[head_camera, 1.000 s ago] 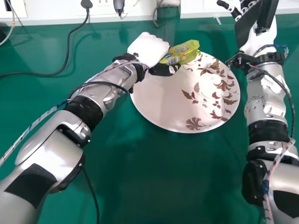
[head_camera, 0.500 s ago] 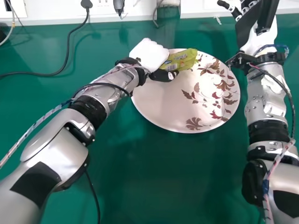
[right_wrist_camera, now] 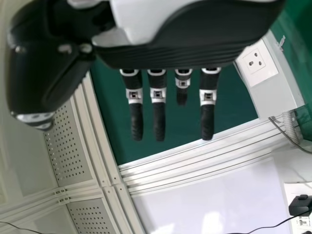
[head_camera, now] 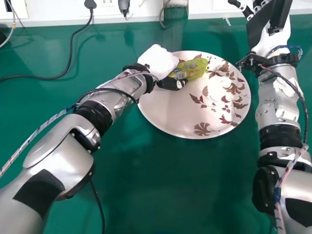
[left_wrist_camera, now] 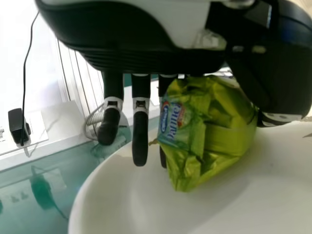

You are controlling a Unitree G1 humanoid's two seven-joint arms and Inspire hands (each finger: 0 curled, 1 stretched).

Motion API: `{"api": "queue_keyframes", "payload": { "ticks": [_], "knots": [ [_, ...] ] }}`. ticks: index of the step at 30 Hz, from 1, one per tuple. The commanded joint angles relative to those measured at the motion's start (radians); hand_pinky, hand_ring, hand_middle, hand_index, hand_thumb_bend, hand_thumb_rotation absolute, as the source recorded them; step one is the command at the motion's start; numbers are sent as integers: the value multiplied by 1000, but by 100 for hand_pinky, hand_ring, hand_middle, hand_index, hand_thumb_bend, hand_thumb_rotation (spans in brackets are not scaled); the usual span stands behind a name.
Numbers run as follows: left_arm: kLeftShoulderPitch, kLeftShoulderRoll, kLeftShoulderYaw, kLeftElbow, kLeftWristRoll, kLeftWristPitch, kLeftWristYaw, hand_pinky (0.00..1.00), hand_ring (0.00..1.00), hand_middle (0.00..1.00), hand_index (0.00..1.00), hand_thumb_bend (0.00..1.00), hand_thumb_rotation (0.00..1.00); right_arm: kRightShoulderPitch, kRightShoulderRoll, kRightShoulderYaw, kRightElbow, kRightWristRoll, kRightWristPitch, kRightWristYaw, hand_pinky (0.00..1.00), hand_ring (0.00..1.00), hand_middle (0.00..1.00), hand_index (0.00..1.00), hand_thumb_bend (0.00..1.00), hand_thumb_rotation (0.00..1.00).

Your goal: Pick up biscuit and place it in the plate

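Robotics lab, by the look of it. Cabled robot arms [head_camera: 53, 151] extended over a green worktop [head_camera: 170, 180], which spread beneath the left hand [head_camera: 158, 61]. Left of that hand, a black cable [head_camera: 71, 53] ran up to a plug [head_camera: 90, 4]. Past the right hand [head_camera: 257, 34]: a power socket [right_wrist_camera: 254, 63], pale framing [right_wrist_camera: 93, 141], and a perforated panel [right_wrist_camera: 68, 146].

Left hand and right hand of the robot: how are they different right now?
The left hand pinches the green biscuit packet between thumb and fingers; the right hand holds nothing, its fingers straight. The left hand is at the plate's left side; the right hand is off the plate, beyond its right side. Both are black and white.
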Motion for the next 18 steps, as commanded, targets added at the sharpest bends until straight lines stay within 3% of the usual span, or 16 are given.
{"api": "queue_keyframes", "payload": {
  "ticks": [1,18],
  "knots": [
    [-9,-4,-21,6,5,-17,-47,19,41,48,50,51,0,-7,2,-3,4,2,-13,1,63,74,75,72,85,38],
    [1,14,-56,-10,13,-48,-94,18,38,48,52,51,0,-2,7,-3,-18,11,4,0,68,78,76,72,86,38]
  ]
}}
